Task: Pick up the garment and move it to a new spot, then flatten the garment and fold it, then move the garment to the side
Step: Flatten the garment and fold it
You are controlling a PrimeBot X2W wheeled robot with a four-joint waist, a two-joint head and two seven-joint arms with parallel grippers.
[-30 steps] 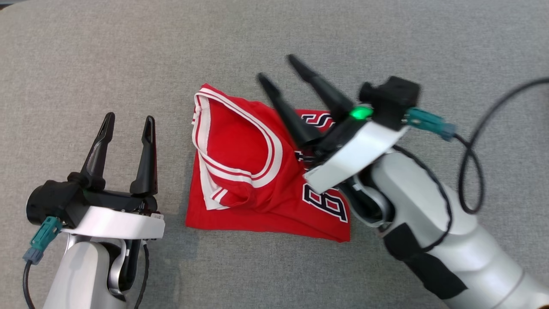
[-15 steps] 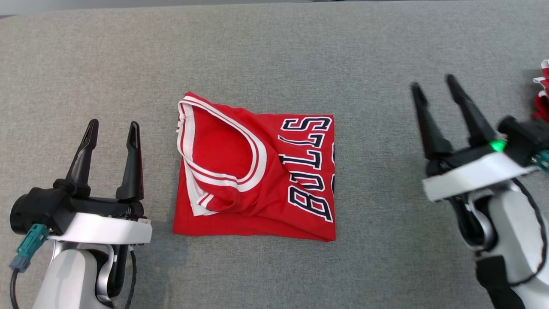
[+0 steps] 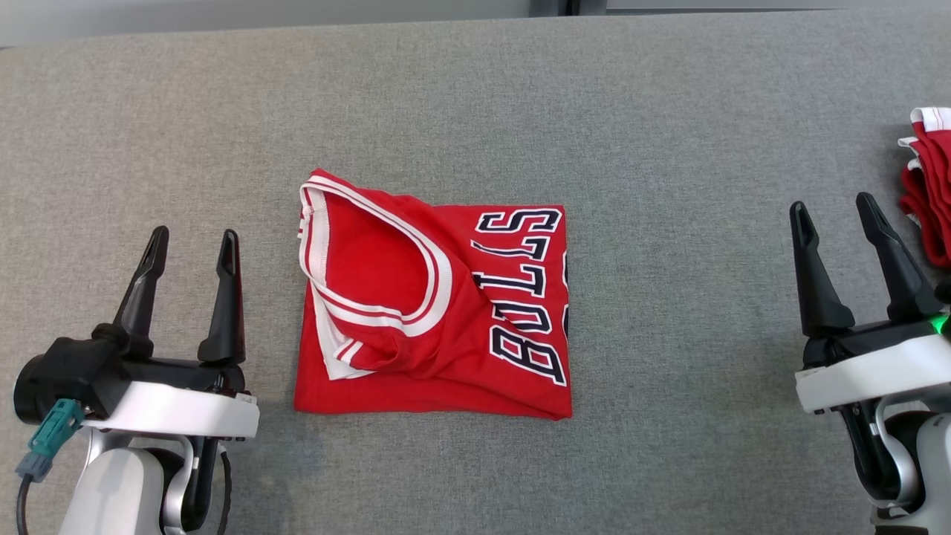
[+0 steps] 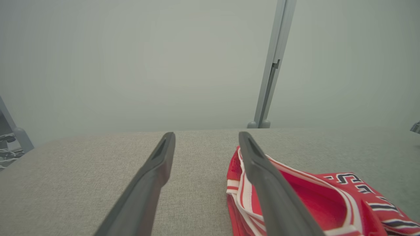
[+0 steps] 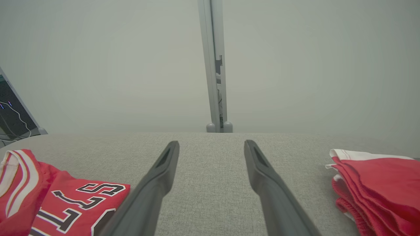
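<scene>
Both are held wide open and empty: the left gripper near the folded red garment, the right gripper well apart from it, beside another red cloth.

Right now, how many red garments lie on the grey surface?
2. A folded jersey lies in the middle; another red garment sits at the right edge, partly cut off. More may be hidden.

The counter is covered in grey woven fabric, with a rounded far edge. A folded red jersey lies flat near its middle, its white-trimmed opening to the left and dark lettering to the right. Well apart from it, at the far right, lies a folded stack of red cloth with white trim.
</scene>
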